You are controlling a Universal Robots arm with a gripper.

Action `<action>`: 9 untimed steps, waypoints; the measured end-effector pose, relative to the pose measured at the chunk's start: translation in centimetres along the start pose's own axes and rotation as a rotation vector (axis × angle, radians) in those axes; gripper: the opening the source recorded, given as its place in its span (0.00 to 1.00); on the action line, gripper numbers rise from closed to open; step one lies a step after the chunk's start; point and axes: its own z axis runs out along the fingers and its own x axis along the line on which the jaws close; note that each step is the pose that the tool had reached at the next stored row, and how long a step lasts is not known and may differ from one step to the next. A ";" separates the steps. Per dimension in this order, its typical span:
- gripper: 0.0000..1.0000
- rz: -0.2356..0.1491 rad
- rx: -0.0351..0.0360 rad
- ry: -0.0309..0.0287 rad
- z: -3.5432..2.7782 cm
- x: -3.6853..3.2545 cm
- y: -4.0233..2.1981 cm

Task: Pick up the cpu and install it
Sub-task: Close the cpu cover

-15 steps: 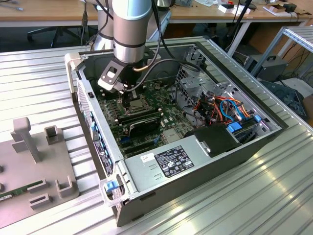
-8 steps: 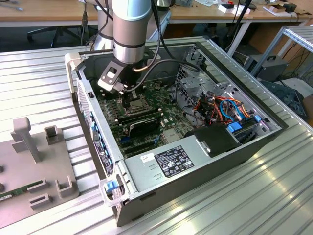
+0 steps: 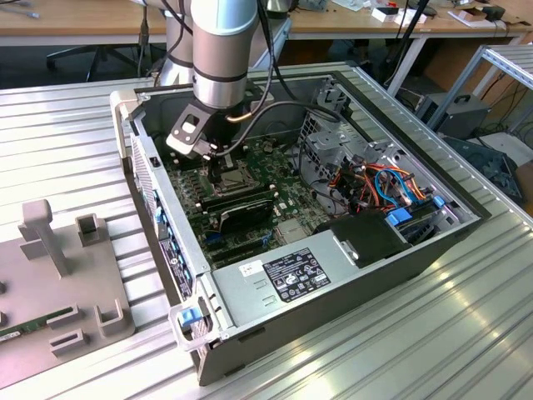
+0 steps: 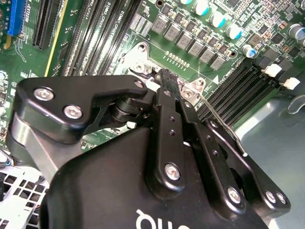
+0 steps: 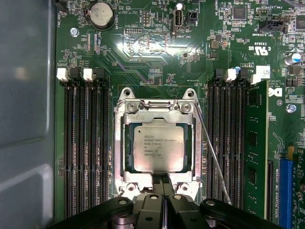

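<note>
**Gripper closed at the socket edge, cpu lying in the socket**

In the first wrist view you see the gripper (image 5: 163, 179) with its two black fingers pressed together, and nothing is visible between them. The tips lie at the edge of the socket frame (image 5: 119, 143), just beside one side of the cpu (image 5: 158, 149). You cannot tell from the pictures if they touch the frame.

The cpu is a flat square with a dull silver-grey metal top and some small print on it. It lies level inside the socket frame, and the frame borders it on all four sides. A thin lever wire (image 5: 212, 152) runs slantwise along one side of the frame. Black memory slots (image 5: 86, 143) stand on both sides of the socket, and one green memory stick (image 5: 257, 148) sits in a slot beyond the lever wire.

In the second wrist view the body and linkages of the gripper cover the socket, so there you see the closed fingers from the side and a corner of the frame, with the green motherboard (image 4: 157, 19) around it.

The exterior view gives you the wider scene: the arm (image 3: 223, 42) reaches down into the open computer case (image 3: 400, 250), which lies on a ribbed metal table (image 3: 466, 333). A grey fixture plate (image 3: 50, 275) rests on the table at the exterior view's left.
</note>
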 end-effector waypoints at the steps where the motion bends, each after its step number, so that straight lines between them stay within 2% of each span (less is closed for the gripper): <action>1: 0.11 0.000 -0.0004 0.0005 -0.14 0.01 0.01; 3: 0.11 0.000 0.0001 -0.0004 -0.36 -0.01 0.02; 6: 0.11 0.000 0.0004 -0.0012 -1.06 -0.04 0.04; 9: 0.11 0.000 0.0003 -0.0013 -1.36 -0.05 0.05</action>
